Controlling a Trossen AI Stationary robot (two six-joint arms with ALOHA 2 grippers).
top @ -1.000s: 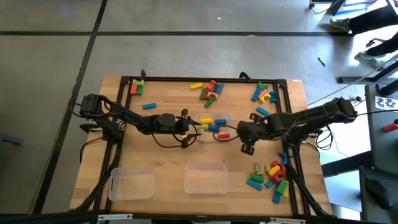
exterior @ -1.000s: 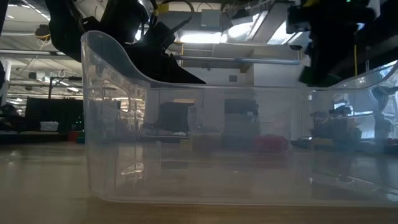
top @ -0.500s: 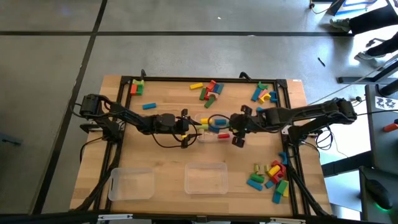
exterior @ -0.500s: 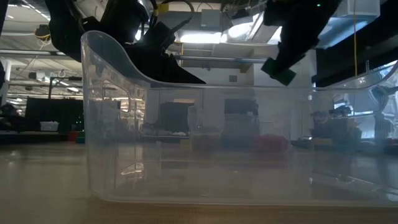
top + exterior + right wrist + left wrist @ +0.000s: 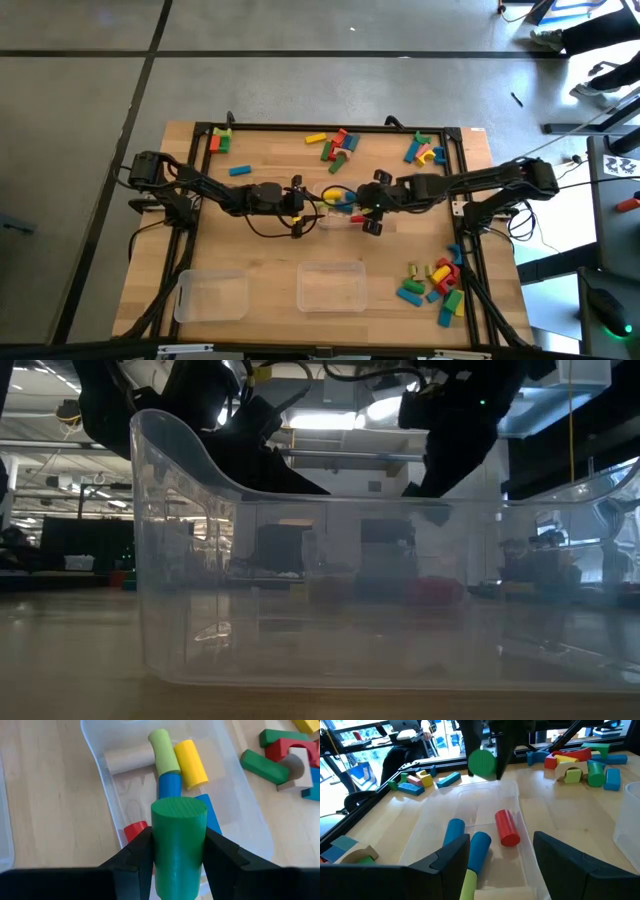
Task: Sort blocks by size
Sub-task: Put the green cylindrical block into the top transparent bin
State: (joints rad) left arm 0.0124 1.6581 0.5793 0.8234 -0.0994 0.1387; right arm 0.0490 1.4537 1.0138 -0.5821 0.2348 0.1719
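- The right hand [image 5: 178,851] is gripping a green cylinder block [image 5: 178,840] between its fingers, hovering over the clear tray [image 5: 322,189] mid-worktop [image 5: 270,240].
- That tray is holding red, blue, yellow and pale-green blocks [image 5: 172,762].
- The left hand [image 5: 500,852] is waiting beside the tray — fingers spread, gripping nothing.

A light wooden table [image 5: 260,255] edged by a black metal frame [image 5: 300,127] stands on a grey concrete floor [image 5: 300,80] crossed by dark seam lines. Beyond the table's far edge, the level view shows a large hall with bright ceiling lights [image 5: 330,420], overhead beams and dim, blurred furniture. A person's shoes and legs [image 5: 560,38] show on the floor past the table's far right corner.
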